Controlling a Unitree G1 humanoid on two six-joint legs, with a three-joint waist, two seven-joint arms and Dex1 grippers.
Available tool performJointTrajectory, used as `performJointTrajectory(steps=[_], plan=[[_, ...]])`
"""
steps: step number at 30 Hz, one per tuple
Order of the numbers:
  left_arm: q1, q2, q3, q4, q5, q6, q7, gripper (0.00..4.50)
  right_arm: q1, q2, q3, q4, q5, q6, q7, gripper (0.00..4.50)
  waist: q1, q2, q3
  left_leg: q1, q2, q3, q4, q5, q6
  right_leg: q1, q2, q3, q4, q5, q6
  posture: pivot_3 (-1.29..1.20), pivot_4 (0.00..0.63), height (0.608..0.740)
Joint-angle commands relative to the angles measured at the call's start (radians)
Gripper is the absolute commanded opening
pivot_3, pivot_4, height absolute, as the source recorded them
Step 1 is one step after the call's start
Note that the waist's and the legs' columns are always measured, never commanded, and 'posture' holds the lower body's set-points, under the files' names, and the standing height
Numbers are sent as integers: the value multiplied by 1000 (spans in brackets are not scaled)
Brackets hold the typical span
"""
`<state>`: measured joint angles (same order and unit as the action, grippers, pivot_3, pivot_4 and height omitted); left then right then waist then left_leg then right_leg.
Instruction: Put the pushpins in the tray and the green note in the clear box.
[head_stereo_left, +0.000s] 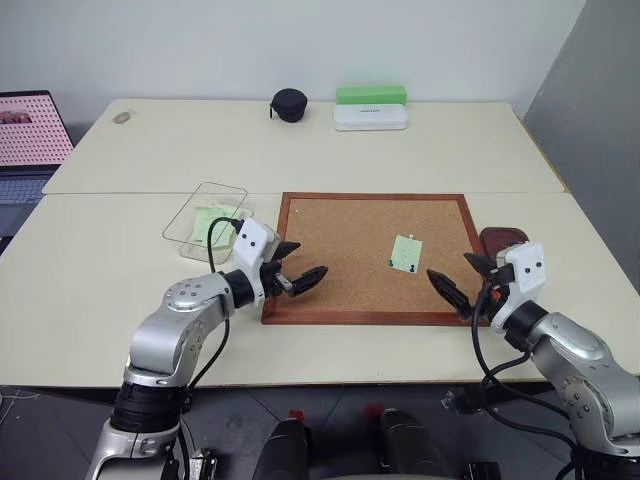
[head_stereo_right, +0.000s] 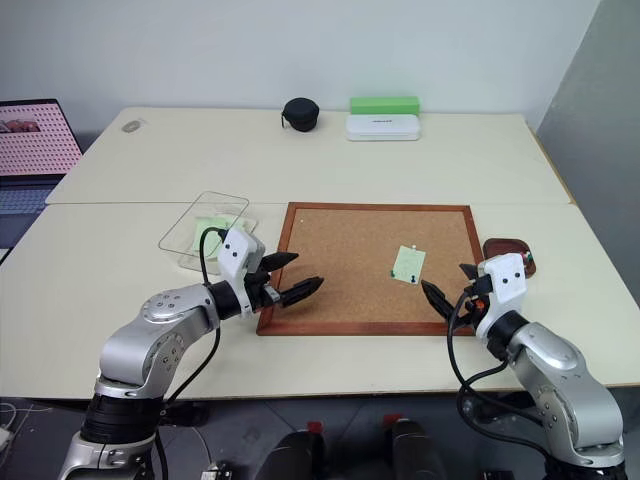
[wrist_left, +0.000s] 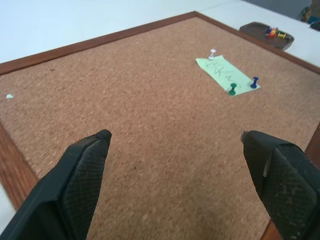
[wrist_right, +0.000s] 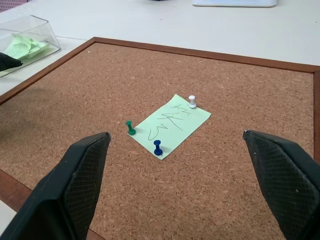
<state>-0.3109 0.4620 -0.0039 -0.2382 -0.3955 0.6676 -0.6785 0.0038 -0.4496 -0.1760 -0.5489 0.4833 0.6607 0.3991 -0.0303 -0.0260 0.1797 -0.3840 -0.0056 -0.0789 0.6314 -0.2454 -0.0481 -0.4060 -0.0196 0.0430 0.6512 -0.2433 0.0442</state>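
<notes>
Worktop (head_stereo_left: 120, 300) carries cork board (head_stereo_left: 340, 250); clear box (head_stereo_left: 205, 213) sits at board's 9 o'clock, already with green slips inside. Tray (head_stereo_left: 503, 240) at board's 3 o'clock, touching the frame, coloured pins in it. Green note (wrist_right: 170, 125) lies right of board centre, pinned by three pushpins (wrist_right: 158, 148): white at the middle of the far short edge, green and blue along the opposite edge. Note's long axis runs toward 1 o'clock in the head views. Right gripper (head_stereo_left: 459, 279) is nearer, note at its 10 o'clock; left gripper (head_stereo_left: 295, 267) sits at the board's left edge. Both fingers spread wide, empty.
</notes>
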Motion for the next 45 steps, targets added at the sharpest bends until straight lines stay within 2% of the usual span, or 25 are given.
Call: performJointTrajectory(steps=[1,4,11,22,29,36,44,45], plan=[[-33,-28,7,-17,-26,-30,2,3979,-23,-5,6,-10,-30,-38,-13,4500,1,0,0,0,0,0,0,0,0,0,0,0,0,0,0,0,150,740],[-49,-69,-21,5,-11,-49,11,3377,-56,-2,28,26,-72,-62,-27,4500,0,0,0,0,0,0,0,0,0,0,0,0,0,0,0,0,150,740],[-98,-173,-121,163,111,-232,43,2229,-158,15,66,135,-128,-94,-40,4500,0,0,0,0,-1,0,1,0,0,0,0,1,0,0,0,0,150,740],[-173,-191,-165,343,139,-353,-75,87,-271,74,150,293,-194,-148,-27,4500,0,0,0,0,-1,0,0,0,0,0,0,0,0,1,-2,0,150,740],[-214,-240,-186,466,180,-411,-72,13,-362,118,183,457,-242,-218,-24,4500,-1,0,0,0,-1,1,0,0,0,0,0,1,0,2,-3,0,150,740],[-203,-247,-259,653,287,-443,-75,13,-454,158,193,632,-274,-288,-14,4500,-2,2,-2,1,-1,1,1,0,0,1,0,0,1,3,-5,0,150,740],[-225,-275,-216,667,278,-475,-50,13,-510,178,181,769,-286,-337,-5,4500,-2,8,-7,3,-2,1,2,0,0,2,-1,1,4,3,-4,0,150,740],[-228,-276,-210,665,278,-480,-45,4,-515,179,180,788,-290,-344,-6,4321,-2,8,-7,3,-2,1,2,0,0,2,-1,1,5,3,-4,0,150,740]])
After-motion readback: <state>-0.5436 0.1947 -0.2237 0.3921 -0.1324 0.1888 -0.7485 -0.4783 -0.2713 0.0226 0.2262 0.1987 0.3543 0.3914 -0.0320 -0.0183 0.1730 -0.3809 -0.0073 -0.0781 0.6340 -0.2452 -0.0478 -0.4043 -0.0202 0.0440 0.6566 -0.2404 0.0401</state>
